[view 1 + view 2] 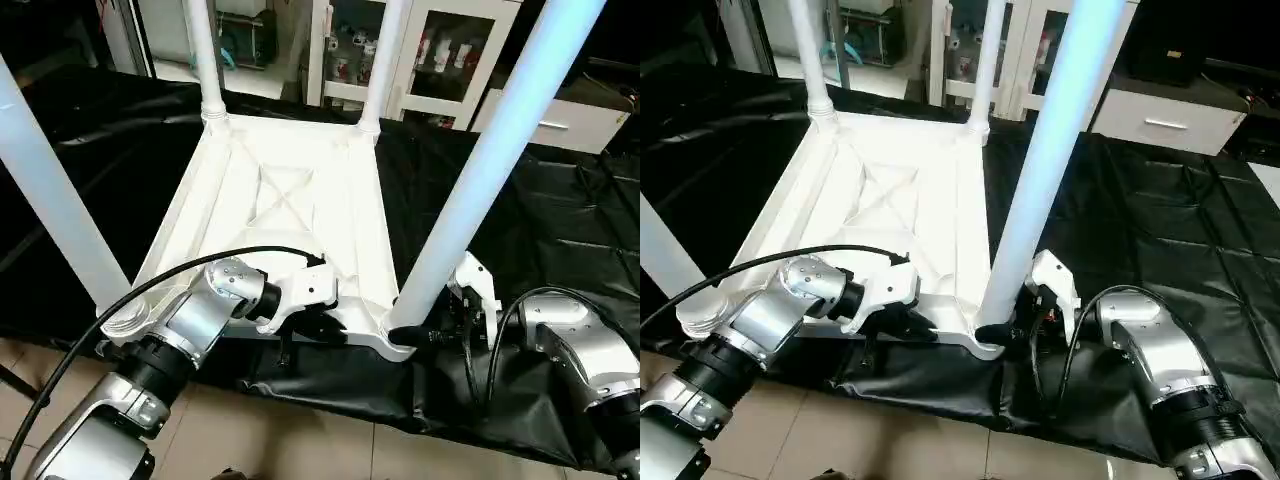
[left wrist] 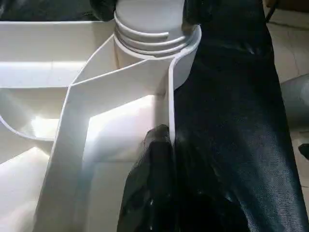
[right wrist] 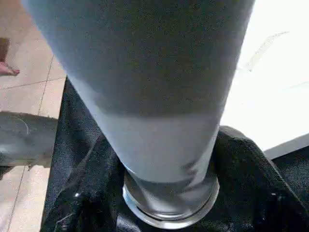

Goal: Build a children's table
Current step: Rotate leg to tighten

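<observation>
So the tabletop (image 1: 300, 200) is lying underside-up on the black sheet (image 1: 560, 230), which makes sense since the corner sockets have to face up for the legs to go in. All four legs are standing in their corners, and the near right leg (image 1: 480, 170) is the one being worked on. The left gripper (image 1: 300, 322) is clenched on the tabletop's near rim, one finger (image 2: 152, 164) inside the wall and the sheet just outside it, my guess is to stop the top from spinning or sliding. The right gripper (image 1: 425, 336) sits at the leg's base with the tube running up between its fingers (image 3: 241, 164), right above the socket collar. They wrap the tube closely, but I can't tell if they're actually squeezing it. Looks like screwing it home.
</observation>
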Tool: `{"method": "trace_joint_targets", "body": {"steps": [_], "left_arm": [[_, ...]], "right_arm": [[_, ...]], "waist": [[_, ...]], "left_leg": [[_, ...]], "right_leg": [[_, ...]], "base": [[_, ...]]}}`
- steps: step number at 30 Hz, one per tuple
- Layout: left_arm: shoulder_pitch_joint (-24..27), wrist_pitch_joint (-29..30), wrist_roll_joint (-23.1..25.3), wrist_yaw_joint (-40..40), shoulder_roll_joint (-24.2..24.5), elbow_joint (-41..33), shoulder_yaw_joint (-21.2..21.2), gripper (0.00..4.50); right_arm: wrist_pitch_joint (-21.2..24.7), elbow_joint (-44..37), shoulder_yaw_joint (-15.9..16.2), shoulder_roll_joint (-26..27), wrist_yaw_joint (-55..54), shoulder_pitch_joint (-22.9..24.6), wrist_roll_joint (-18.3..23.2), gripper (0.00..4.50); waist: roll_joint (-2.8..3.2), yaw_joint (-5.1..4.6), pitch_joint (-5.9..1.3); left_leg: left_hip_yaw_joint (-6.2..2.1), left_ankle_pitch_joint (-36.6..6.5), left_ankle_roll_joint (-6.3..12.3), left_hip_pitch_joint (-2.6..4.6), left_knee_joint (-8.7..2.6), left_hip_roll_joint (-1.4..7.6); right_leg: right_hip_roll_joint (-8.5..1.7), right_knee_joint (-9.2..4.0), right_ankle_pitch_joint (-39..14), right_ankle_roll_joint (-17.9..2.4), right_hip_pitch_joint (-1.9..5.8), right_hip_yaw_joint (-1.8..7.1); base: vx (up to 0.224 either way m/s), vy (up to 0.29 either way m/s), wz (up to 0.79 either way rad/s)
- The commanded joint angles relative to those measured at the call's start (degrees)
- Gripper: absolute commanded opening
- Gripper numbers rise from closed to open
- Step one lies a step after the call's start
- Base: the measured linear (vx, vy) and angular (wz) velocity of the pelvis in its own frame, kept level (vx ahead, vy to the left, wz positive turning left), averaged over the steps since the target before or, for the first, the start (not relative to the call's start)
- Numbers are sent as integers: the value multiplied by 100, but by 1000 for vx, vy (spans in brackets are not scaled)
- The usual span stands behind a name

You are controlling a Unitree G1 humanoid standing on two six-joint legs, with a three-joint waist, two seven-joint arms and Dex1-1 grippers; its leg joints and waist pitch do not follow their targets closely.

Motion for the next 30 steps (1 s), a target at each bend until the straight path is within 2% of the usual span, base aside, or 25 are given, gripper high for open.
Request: {"method": "trace_joint_targets", "body": {"steps": [1, 3, 5, 6, 7, 8, 9, 10, 11, 12, 13, 14, 16, 17, 18, 19, 20, 21, 22, 23, 24, 25, 26, 28, 30], "left_arm": [[-10, 42, 108, -101, -31, 68, -204, 0], [-5, 58, 114, -30, -67, 89, -180, 0], [-40, 107, 151, 173, -139, 182, -122, 0], [-59, 126, 168, 260, -169, 225, -98, 0], [-224, 308, 249, 936, -414, 572, 110, 0], [-344, 433, 292, 1399, -585, 812, 251, 0], [-344, 433, 292, 1399, -585, 812, 251, 0], [-420, 511, 315, 1690, -694, 965, 340, 0], [-526, 655, 298, 2087, -857, 1161, 489, 0], [-630, 796, 274, 2438, -1010, 1343, 621, 0], [-726, 893, 256, 2764, -1147, 1514, 734, 0], [-840, 975, 239, 3098, -1288, 1709, 838, 0], [-1035, 982, 283, 3663, -1506, 2043, 941, 0], [-1119, 949, 304, 3893, -1598, 2186, 982, 0], [-1364, 794, 311, 4462, -1865, 2582, 1115, 0], [-1457, 717, 290, 4648, -1965, 2712, 1169, 0], [-1552, 643, 273, 4831, -2063, 2840, 1223, 0], [-1628, 582, 267, 4975, -2133, 2933, 1262, 0], [-1743, 481, 283, 5156, -2208, 3054, 1289, 0], [-1821, 418, 301, 5225, -2243, 3144, 1302, 0], [-1862, 383, 306, 5253, -2259, 3198, 1309, 0], [-1882, 359, 317, 5262, -2257, 3223, 1305, 0], [-1882, 359, 317, 5262, -2257, 3223, 1305, 0], [-1879, 267, 358, 5231, -2176, 3276, 1277, 0], [-1910, 118, 407, 5189, -2143, 3412, 1242, 0]], "right_arm": [[51, 156, 93, -21, 99, 58, -94, 232], [-38, 323, 101, 55, -250, 63, -291, 231], [-87, 553, 69, 159, -718, 35, -494, 228], [-80, 622, 56, 189, -851, 23, -543, 226], [106, 916, -91, 383, -1575, -40, -684, 223], [261, 1035, -224, 539, -2003, -75, -685, 221], [261, 1035, -224, 539, -2003, -75, -685, 221], [360, 1098, -317, 642, -2262, -94, -677, 220], [440, 1140, -410, 788, -2672, -119, -722, 216], [499, 1188, -512, 961, -3097, -154, -766, 213], [551, 1244, -585, 1120, -3487, -195, -818, 213], [530, 1348, -633, 1294, -3953, -257, -928, 211], [483, 1599, -693, 1632, -4692, -400, -1044, 209], [459, 1709, -709, 1777, -4950, -465, -1071, 208], [375, 1984, -709, 2197, -5542, -660, -1154, 208], [328, 2090, -701, 2375, -5801, -744, -1196, 207], [267, 2195, -678, 2549, -6025, -831, -1241, 206], [202, 2277, -651, 2680, -6155, -902, -1273, 206], [74, 2406, -634, 2865, -6311, -1020, -1309, 206], [-25, 2491, -641, 2961, -6383, -1100, -1346, 206], [-77, 2538, -653, 3007, -6425, -1141, -1372, 206], [-120, 2556, -649, 3018, -6425, -1162, -1397, 206], [-120, 2556, -649, 3018, -6425, -1162, -1397, 206], [-299, 2542, -697, 3029, -6294, -1169, -1313, 206], [-410, 2556, -782, 3043, -6254, -1167, -1286, 206]], "waist": [[16, -13, -394], [14, -18, -388], [24, -35, -366], [25, -66, -346], [48, -117, -300], [30, -183, -257], [34, -190, -283], [5, -260, -290], [20, -308, -288], [41, -328, -293], [50, -350, -305], [68, -405, -303], [106, -498, -310], [115, -550, -308], [187, -566, -300], [215, -622, -278], [234, -681, -273], [255, -689, -253], [292, -707, -243], [271, -723, -233], [247, -749, -218], [246, -777, -222], [260, -787, -221], [296, -783, -227], [296, -787, -226]], "left_leg": [[-63, -1235, 302, 71, -451, 205], [-62, -1253, 271, 65, -457, 204], [-70, -1484, 194, 65, -480, 201], [-83, -1744, 113, 72, -504, 201], [-97, -2157, -1, 97, -520, 187], [-121, -2658, -141, 156, -512, 154], [-161, -2821, -210, 211, -496, 145], [-207, -2939, -230, 192, -491, 137], [-241, -2914, -211, 137, -512, 137], [-256, -2905, -222, 124, -508, 133], [-299, -2977, -217, 130, -519, 133], [-319, -2961, -195, 89, -517, 115], [-358, -3066, -197, 85, -518, 125], [-387, -3197, -173, 88, -529, 135], [-398, -3300, -164, 115, -536, 144], [-402, -3472, -159, 135, -553, 154], [-462, -3828, -172, 131, -616, 204], [-466, -3982, -155, 112, -666, 240], [-462, -4245, -176, 108, -752, 290], [-413, -4294, -165, 184, -712, 239], [-386, -4235, -144, 231, -646, 180], [-370, -3949, -97, 286, -520, 99], [-378, -3700, -54, 246, -480, 81], [-409, -3656, -38, 178, -523, 123], [-429, -3777, -75, 151, -571, 166]], "right_leg": [[-112, -244, -1136, -1441, 290, 166], [-113, -254, -1182, -1425, 284, 167], [-112, -292, -1473, -1352, 276, 162], [-111, -335, -1819, -1245, 266, 157], [-100, -396, -2361, -1099, 230, 142], [-81, -498, -3163, -835, 171, 90], [-98, -536, -3461, -702, 166, 51], [-104, -599, -3763, -484, 195, 4], [-114, -625, -3797, -389, 231, -22], [-117, -631, -3789, -369, 234, -37], [-120, -671, -3794, -328, 256, -99], [-124, -701, -3760, -296, 289, -155], [-139, -751, -3672, -303, 307, -250], [-136, -797, -3629, -277, 349, -337], [-142, -800, -3518, -314, 338, -357], [-136, -838, -3453, -349, 317, -399], [-109, -806, -3218, -334, 426, -497], [-107, -757, -3052, -364, 453, -490], [-87, -644, -2697, -450, 486, -440], [-107, -696, -2773, -516, 401, -414], [-131, -789, -3053, -491, 342, -456], [-190, -941, -3625, -336, 321, -559], [-217, -1018, -3931, -151, 371, -638], [-221, -969, -3802, -88, 435, -651], [-242, -900, -3629, -131, 442, -627]], "base": [[0, 0, 0], [0, 0, 0], [0, 0, 0], [0, 0, 0], [0, 0, 0], [0, 0, 0], [-59, 3, -2], [-74, 14, -6], [-74, 14, -6], [-63, 23, -12], [-53, 24, -14], [-53, 24, -14], [-26, 11, -6], [0, 0, 0], [0, 0, 0], [0, 0, 0], [0, 0, 0], [0, 0, 0], [0, 0, 0], [0, 0, 0], [0, 0, 0], [0, 0, 0], [0, 0, 0], [0, 0, 0], [0, 0, 0]]}}
